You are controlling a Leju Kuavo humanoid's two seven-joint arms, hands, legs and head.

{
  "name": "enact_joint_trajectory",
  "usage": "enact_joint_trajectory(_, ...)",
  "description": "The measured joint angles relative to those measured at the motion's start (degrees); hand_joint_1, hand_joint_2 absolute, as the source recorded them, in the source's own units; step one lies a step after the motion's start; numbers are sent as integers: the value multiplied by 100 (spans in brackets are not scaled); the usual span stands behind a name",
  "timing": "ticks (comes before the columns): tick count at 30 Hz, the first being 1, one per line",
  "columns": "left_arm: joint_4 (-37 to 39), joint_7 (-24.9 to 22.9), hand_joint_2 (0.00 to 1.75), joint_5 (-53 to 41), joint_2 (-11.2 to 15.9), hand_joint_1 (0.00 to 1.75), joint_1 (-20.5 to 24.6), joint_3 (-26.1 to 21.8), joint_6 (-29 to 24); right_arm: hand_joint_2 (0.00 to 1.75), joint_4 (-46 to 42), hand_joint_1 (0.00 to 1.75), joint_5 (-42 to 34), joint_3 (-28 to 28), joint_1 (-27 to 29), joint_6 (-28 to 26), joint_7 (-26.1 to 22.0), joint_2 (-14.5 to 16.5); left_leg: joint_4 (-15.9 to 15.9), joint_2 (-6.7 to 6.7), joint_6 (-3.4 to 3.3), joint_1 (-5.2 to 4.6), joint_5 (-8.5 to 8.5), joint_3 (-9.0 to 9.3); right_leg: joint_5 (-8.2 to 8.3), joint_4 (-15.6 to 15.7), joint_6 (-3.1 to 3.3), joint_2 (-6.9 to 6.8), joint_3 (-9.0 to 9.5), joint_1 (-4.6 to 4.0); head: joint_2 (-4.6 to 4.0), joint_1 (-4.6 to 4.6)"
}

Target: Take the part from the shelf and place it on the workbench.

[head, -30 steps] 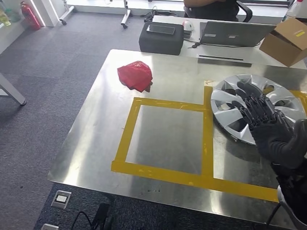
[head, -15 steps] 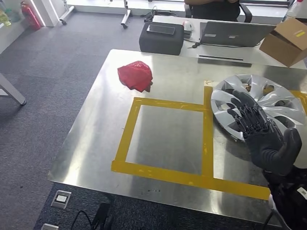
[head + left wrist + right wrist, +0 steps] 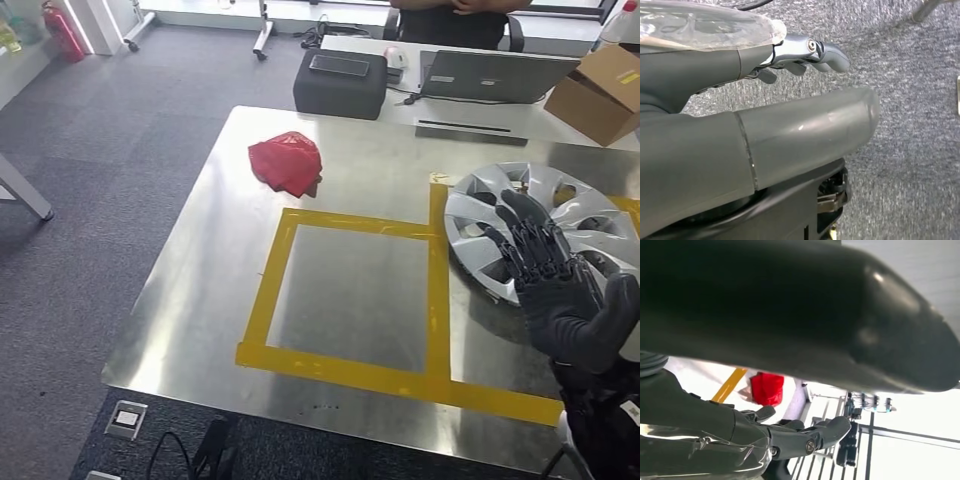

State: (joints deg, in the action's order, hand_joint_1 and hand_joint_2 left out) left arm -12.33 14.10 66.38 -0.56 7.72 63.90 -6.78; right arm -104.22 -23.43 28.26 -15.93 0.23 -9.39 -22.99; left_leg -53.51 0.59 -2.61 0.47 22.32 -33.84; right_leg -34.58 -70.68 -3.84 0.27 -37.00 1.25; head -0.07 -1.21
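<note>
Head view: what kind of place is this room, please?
Probably an office used as a robot test workshop. A steel workbench marked with yellow tape squares carries a silver plastic wheel cover; behind it a desk holds a grey laptop and a brown cardboard box, over grey carpet.

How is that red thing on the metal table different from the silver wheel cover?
The red cloth is soft and crumpled into a heap; the wheel cover is a rigid, round disc with spokes. The cloth is smaller, the cover much wider. The cloth lies outside the yellow tape, toward the far edge; the cover sits to the right of the taped square, below the robot's right hand. Both rest on the table.
</note>
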Motion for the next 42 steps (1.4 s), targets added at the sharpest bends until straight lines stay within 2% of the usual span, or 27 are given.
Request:
enact_joint_trajectory(1, 0, -4, 0, 0, -1, 0, -1, 8, 0, 0, 1, 0, 1, -7, 18, -2, 0, 2, -6, 1, 11, 7, 9, 5, 51, -52, -15, -1, -49, 14, 0, 0)
enact_joint_trajectory(2, 0, -7, 0, 0, -3, 0, -2, 14, 0, 0, 1, 0, 1, -15, 26, -3, 0, 3, -19, 3, 30, 20, 22, 12, 217, 148, -28, -3, 30, 30, 0, 0)
enact_joint_trajectory(4, 0, -11, 0, 0, -3, 0, -2, 29, 0, 0, 0, 0, 2, -27, 25, -6, -1, 8, -76, 11, 93, 42, 64, 23, 628, 955, -50, -9, 401, 57, 0, 4)
enact_joint_trajectory(5, 0, -11, 0, 0, -2, 0, -1, 40, 0, 0, -1, 0, 2, -31, 27, -6, -1, 11, -115, 16, 134, 43, 85, 21, 761, 1291, -32, 2, 558, 56, 0, 7)
enact_joint_trajectory(7, 0, -11, 0, -1, 6, 0, 1, 60, 0, 0, -3, 0, 2, -41, 32, -7, -1, 21, -153, 23, 208, 31, 97, 13, 819, 1549, 37, 32, 667, 36, 0, -3)
enact_joint_trajectory(10, 0, -11, 0, -2, 10, 0, 2, 68, 0, 0, -14, 0, 2, -64, 32, -8, -1, 39, -201, 17, 292, 58, 130, -8, 859, 1563, 178, 44, 665, 21, 0, -22)
enact_joint_trajectory(12, 0, -11, 0, -2, 10, 0, 4, 70, 0, 0, -23, 0, 2, -69, 31, -8, -2, 55, -656, 0, 333, 70, 406, -214, 882, 1587, 250, 24, 674, 33, -1, -44)
enact_joint_trajectory(14, 0, -11, 0, -2, 10, 0, 0, 74, 0, 0, -25, 0, 2, -70, 35, -8, -1, 67, -1472, -9, 363, 71, 794, -601, 885, 1586, 282, 7, 662, 20, -1, -65)
enact_joint_trajectory(15, 0, -13, 0, -2, 10, 0, -4, 76, 0, 0, -25, 0, 1, -69, 37, -4, 2, 73, -1782, -9, 370, 70, 899, -751, 886, 1585, 285, 4, 657, 11, 0, -69)
enact_joint_trajectory(16, 0, -16, 0, -3, 10, 0, -6, 79, 0, 0, -25, 0, -7, -69, 39, 8, 5, 76, -1896, -9, 366, 69, 896, -805, 886, 1584, 287, 3, 657, 1, 0, -71)
enact_joint_trajectory(17, 0, -22, 0, -3, 12, 0, -6, 81, 2, 0, -25, 0, -21, -69, 40, 26, 10, 82, -1770, -9, 350, 66, 786, -739, 884, 1583, 287, 6, 661, -8, 0, -72)
enact_joint_trajectory(19, 0, -36, 0, -4, 19, 0, 3, 85, 6, 0, -25, 0, -59, -70, 40, 79, 17, 93, -976, -9, 277, 47, 407, -333, 877, 1583, 282, 13, 677, -21, 0, -76)
enact_joint_trajectory(21, 0, -49, 0, -4, 27, 0, 14, 89, 9, 0, -25, 0, -79, -72, 36, 122, 25, 102, -310, -9, 213, 12, 178, -6, 864, 1576, 252, 21, 677, -50, 0, -77)
enact_joint_trajectory(22, 0, -52, 0, -4, 30, 0, 16, 90, 9, 0, -25, 0, -81, -72, 33, 137, 34, 104, -186, -8, 195, -5, 156, 48, 860, 1577, 229, 23, 673, -59, 0, -73)
enact_joint_trajectory(24, 0, -54, 0, -4, 29, 0, 15, 94, 9, 0, -26, 0, -81, -72, 28, 148, 55, 104, -150, -9, 167, -11, 142, 50, 860, 1592, 171, 28, 677, -64, 0, -65)
enact_joint_trajectory(26, 0, -54, 0, -4, 27, 0, 20, 95, 8, 0, -26, 0, -81, -73, 20, 150, 66, 104, -85, -17, 107, 10, 104, 67, 731, 1469, 112, 20, 635, -50, 0, -53)
enact_joint_trajectory(27, 0, -53, 0, -4, 25, 0, 23, 95, 8, 0, -26, 0, -81, -74, 14, 151, 67, 104, -52, -22, 74, 22, 84, 72, 562, 1240, 87, 16, 548, -43, 0, -42)
enact_joint_trajectory(29, 0, -53, 0, -4, 22, 0, 21, 97, 9, 0, -23, 0, -80, -70, 13, 150, 72, 105, -42, -25, 41, 13, 69, 62, 119, 477, 46, 8, 251, -30, 0, -18)
enact_joint_trajectory(30, 0, -54, 0, -5, 22, 0, 17, 98, 9, 0, -22, 0, -79, -68, 21, 150, 74, 106, -45, -25, 35, 7, 65, 53, -29, 124, 29, 8, 119, -26, 0, -15)
enact_joint_trajectory(31, 0, -55, 0, -5, 22, 0, 12, 99, 9, 0, -20, 0, -79, -65, 29, 149, 77, 107, -50, -25, 34, 3, 61, 46, -60, -54, 16, 8, 68, -22, 0, -14)
enact_joint_trajectory(32, 0, -56, 0, -5, 22, 0, 9, 99, 9, 0, -18, 0, -79, -64, 34, 149, 78, 107, -59, -25, 34, 2, 58, 39, 31, 8, 10, 6, 131, -18, 0, -14)
enact_joint_trajectory(33, 0, -58, 0, -6, 21, 0, 7, 100, 10, 0, -17, 0, -79, -66, 35, 149, 78, 107, -72, -24, 37, 2, 55, 35, 208, 289, 11, 3, 302, -15, 0, -14)
enact_joint_trajectory(35, 0, -61, 0, -6, 19, 0, 6, 101, 17, 0, -16, 0, -79, -68, 31, 149, 78, 107, -108, -21, 53, 4, 55, 25, 539, 1070, 24, -6, 736, -10, 0, -13)
enact_joint_trajectory(36, 0, -62, 0, -6, 19, 0, 7, 102, 21, 0, -16, 0, -79, -69, 28, 149, 78, 107, -126, -17, 68, -3, 54, 14, 614, 1364, 40, -7, 897, -19, 0, -11)
enact_joint_trajectory(38, 0, -66, 0, -7, 19, 0, 6, 102, 30, 0, -17, 0, -79, -71, 26, 149, 76, 107, -149, -11, 124, -19, 28, -9, 644, 1583, 95, 1, 990, -47, 0, -16)
enact_joint_trajectory(40, 0, -70, 0, -13, 19, 0, 2, 102, 38, 0, -19, 0, -79, -73, 28, 149, 75, 107, -143, -8, 201, -27, -23, -28, 689, 1600, 173, 11, 949, -60, -1, -25)
enact_joint_trajectory(42, 0, -70, 0, -19, 22, 0, 0, 102, 43, 0, -19, 0, -79, -72, 22, 149, 75, 116, -251, -11, 268, -18, 69, -103, 759, 1639, 259, -3, 901, -36, -1, -32)
